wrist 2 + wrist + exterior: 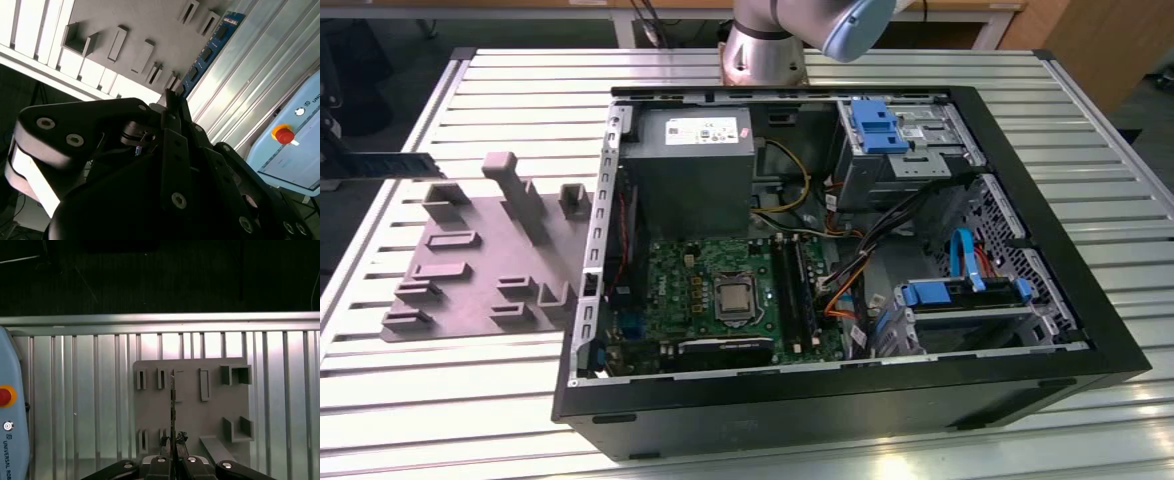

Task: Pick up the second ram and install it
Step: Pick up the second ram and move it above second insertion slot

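Black gripper clamped on thin blue-green RAM stick w/ dark chips.
Fingers narrow, pinching stick's end; stick over grey slotted plastic plate on ribbed aluminium counter; in exterior view it's at 9 o'clock from open black PC case, well apart.

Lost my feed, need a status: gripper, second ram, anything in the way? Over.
Gripper shut on second ram. Ram edge-on over grey holder plate, away from the open computer case. Nothing seen blocking it.
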You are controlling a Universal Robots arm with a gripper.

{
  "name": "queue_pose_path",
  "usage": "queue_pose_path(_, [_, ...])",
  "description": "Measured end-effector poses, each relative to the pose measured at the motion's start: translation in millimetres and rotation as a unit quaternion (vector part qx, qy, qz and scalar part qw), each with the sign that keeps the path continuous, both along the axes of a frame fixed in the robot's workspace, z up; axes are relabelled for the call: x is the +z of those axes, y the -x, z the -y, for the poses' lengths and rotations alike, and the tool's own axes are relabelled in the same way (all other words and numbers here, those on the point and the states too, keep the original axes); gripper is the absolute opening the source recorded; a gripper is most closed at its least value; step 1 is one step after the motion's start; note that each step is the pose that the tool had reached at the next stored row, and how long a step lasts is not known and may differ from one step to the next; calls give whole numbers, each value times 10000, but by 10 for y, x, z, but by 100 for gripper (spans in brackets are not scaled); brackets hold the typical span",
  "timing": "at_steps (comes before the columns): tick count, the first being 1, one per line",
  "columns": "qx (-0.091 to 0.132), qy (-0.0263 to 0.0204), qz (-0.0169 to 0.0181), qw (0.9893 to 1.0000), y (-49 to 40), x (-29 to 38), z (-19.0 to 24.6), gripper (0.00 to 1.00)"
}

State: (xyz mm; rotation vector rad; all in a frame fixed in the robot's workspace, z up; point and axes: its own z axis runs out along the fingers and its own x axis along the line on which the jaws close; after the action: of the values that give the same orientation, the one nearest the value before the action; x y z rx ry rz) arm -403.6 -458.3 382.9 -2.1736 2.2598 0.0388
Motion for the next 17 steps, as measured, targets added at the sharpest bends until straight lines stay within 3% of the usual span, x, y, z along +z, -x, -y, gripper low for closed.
queue_pose_path(17, [-9,0,0,10000,-41,20,-3,15])
